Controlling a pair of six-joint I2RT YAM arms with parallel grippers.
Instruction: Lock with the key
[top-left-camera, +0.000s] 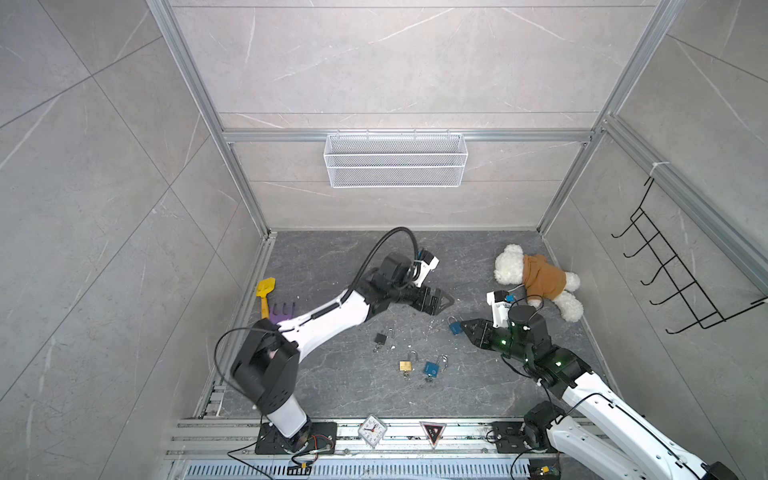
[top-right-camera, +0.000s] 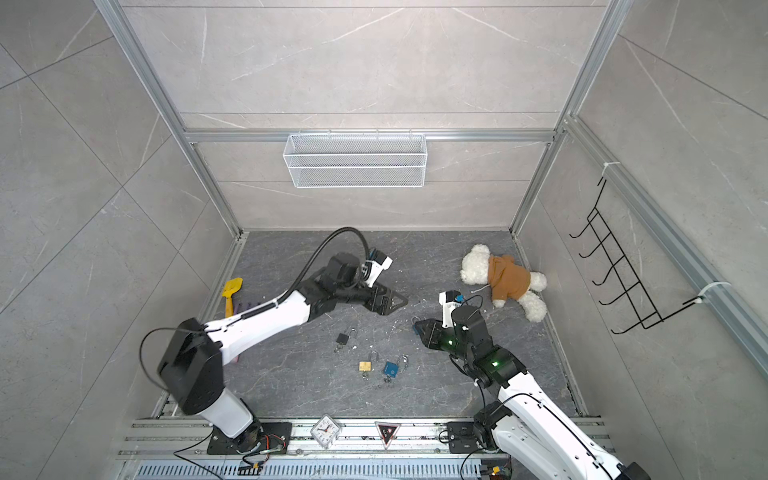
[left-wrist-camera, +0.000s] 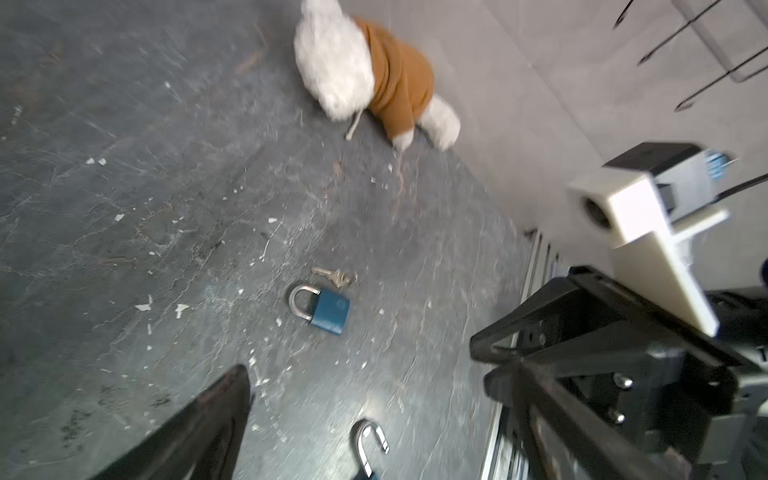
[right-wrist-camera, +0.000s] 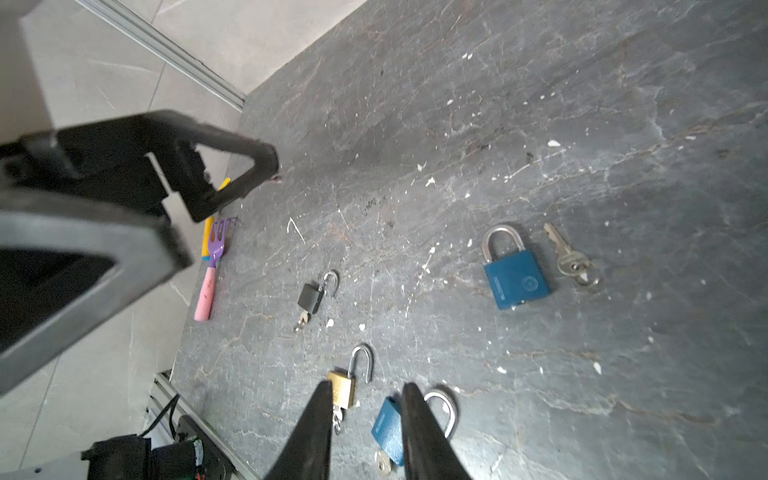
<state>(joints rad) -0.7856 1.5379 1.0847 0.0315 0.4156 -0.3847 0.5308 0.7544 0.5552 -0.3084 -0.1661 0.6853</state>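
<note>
Slate floor (top-left-camera: 332, 374) | blue padlock (right-wrist-camera: 515, 278), key (right-wrist-camera: 571, 257) ahead of right jaws, slightly parted, empty | left jaws spread

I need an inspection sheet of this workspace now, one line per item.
Surface: dark stone table, scattered white chips.
Job's things: black padlock, brass padlock and open blue padlock: shackles open, key at each base; shut blue padlock with loose key beside it.
Clutter: teddy bear, toy shovel, toy rake; clock on front rail.
Grippers: left gripper open, empty; right gripper open, empty, by shut blue padlock.
Cables: black cable arches over left arm.
Surroundings: wire basket on back wall, hook rack on right wall.
</note>
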